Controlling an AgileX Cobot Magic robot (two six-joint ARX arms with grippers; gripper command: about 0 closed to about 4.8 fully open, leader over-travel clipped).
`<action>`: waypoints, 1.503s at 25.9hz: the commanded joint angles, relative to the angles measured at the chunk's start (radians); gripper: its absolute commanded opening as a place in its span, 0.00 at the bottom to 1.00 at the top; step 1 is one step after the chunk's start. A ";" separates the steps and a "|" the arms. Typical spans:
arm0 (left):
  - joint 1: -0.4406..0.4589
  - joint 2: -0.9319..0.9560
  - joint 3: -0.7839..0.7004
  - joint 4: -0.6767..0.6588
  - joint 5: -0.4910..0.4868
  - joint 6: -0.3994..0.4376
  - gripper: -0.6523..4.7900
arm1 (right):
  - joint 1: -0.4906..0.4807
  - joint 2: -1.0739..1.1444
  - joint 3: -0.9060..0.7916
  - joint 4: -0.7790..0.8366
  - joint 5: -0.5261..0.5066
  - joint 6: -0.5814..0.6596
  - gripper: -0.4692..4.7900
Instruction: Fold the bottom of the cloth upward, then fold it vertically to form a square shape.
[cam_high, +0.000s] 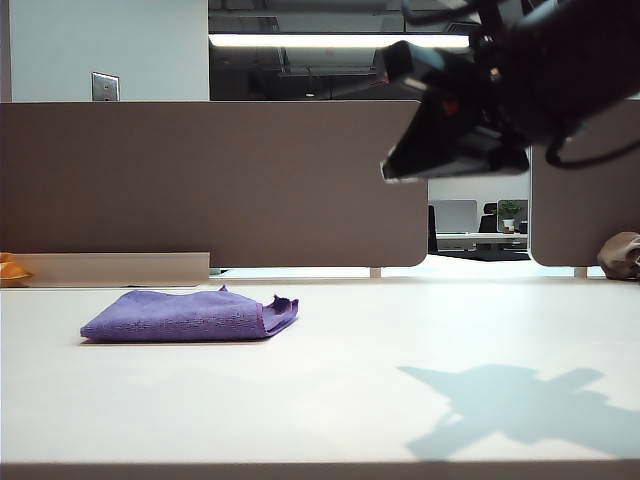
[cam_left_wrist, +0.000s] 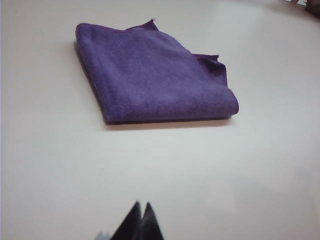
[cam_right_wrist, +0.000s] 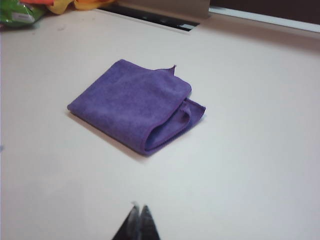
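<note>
The purple cloth (cam_high: 190, 315) lies folded into a roughly square pad on the white table, left of centre in the exterior view. Its layered open edges and a small upturned corner face right. The same cloth (cam_left_wrist: 150, 75) shows in the left wrist view and the cloth (cam_right_wrist: 135, 105) again in the right wrist view. My left gripper (cam_left_wrist: 141, 205) hangs above bare table, well clear of the cloth, shut and empty. Shut and empty too, my right gripper (cam_right_wrist: 138, 207) is raised off the table, away from the cloth. The right arm (cam_high: 500, 90) shows dark and blurred at the exterior view's upper right.
A grey partition (cam_high: 210, 180) runs along the table's far edge. A brownish-grey lump (cam_high: 622, 255) sits at the far right. Orange and green items (cam_right_wrist: 30, 7) lie at the far left corner. The arm's shadow (cam_high: 520, 405) falls on the table at front right.
</note>
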 joint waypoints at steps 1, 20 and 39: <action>0.000 0.000 -0.019 0.041 0.007 0.003 0.11 | -0.001 0.015 -0.016 0.032 0.029 0.004 0.09; 0.001 0.000 -0.076 0.045 0.004 0.011 0.12 | 0.033 0.097 -0.021 0.136 0.014 0.025 0.09; 0.001 0.000 -0.076 0.045 0.004 0.011 0.12 | 0.046 -0.647 -0.082 -0.408 -0.008 -0.071 0.09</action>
